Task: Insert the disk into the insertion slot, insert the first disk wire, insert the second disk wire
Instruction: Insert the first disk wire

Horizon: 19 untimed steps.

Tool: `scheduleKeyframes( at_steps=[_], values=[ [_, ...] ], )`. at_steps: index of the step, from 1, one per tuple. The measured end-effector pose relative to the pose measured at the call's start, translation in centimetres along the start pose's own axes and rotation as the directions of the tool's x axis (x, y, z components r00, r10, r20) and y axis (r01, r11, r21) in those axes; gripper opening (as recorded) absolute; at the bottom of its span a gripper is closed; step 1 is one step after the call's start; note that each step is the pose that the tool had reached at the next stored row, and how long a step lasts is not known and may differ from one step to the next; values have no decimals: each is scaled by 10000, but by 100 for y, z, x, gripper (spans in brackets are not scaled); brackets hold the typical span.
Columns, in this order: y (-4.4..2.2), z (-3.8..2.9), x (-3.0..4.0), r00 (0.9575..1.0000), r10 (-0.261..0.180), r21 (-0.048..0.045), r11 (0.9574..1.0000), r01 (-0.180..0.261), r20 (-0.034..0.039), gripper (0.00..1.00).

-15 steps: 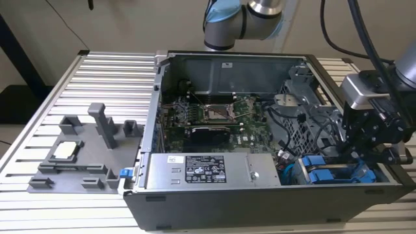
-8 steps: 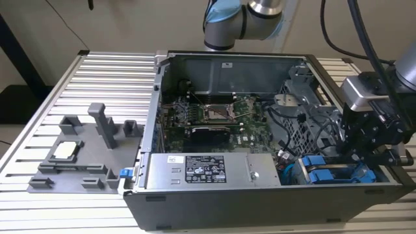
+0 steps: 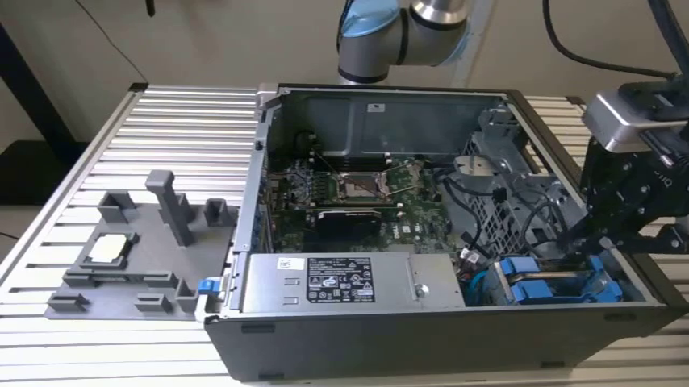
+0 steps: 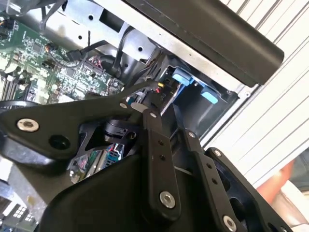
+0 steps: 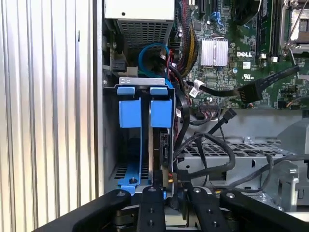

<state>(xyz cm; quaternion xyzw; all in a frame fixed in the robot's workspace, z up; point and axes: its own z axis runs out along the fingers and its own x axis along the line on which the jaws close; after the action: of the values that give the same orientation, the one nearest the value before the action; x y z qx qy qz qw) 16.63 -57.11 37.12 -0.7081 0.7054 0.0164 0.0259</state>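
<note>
On my exterior feed the open computer case lies on the slatted bench. Inside it I see the green motherboard across the middle. A grey power supply with a white label lies along the case's nearest wall, and a perforated metal cage with black cables draped over it stands toward the exterior view's right. Beside the case, toward the bench's edge on the exterior view's left, a grey fixture tray holds a small square chip in one of its pockets.

The disk sits in the insertion slot, the grey sheet-metal bay in the case's near corner on the exterior view's right, next to the power supply. In the first wrist view its bright blue carrier shows two handles side by side under the slot's metal lip. Of the drive itself I see only a dark, narrow edge running down from one handle. The label face is turned out of my sight.

The gripper reaches down into that same corner, just beside the blue carrier. In the second wrist view the jaws are drawn narrow on the small black plug of a disk wire, which has red and yellow strands behind it. The plug is close to the disk's end, but I cannot tell whether it is seated.
</note>
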Motion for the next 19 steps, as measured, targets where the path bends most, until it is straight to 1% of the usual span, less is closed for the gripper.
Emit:
scheduleKeyframes(
  at_steps=[5, 10, 11, 13, 19],
  values=[
    [-3, -223, -13, 10000, -1, 0, 10000, 1, -4, 27],
    [-3, -228, -17, 10000, -1, 0, 10000, 1, 9, 27],
    [-3, -228, -33, 10000, -1, 0, 10000, 1, 7, 27],
    [-3, -223, -95, 10000, 0, 0, 10000, 0, 7, 27],
    [-2, -198, -372, 10000, -1, 0, 10000, 1, 6, 27]
  ],
)
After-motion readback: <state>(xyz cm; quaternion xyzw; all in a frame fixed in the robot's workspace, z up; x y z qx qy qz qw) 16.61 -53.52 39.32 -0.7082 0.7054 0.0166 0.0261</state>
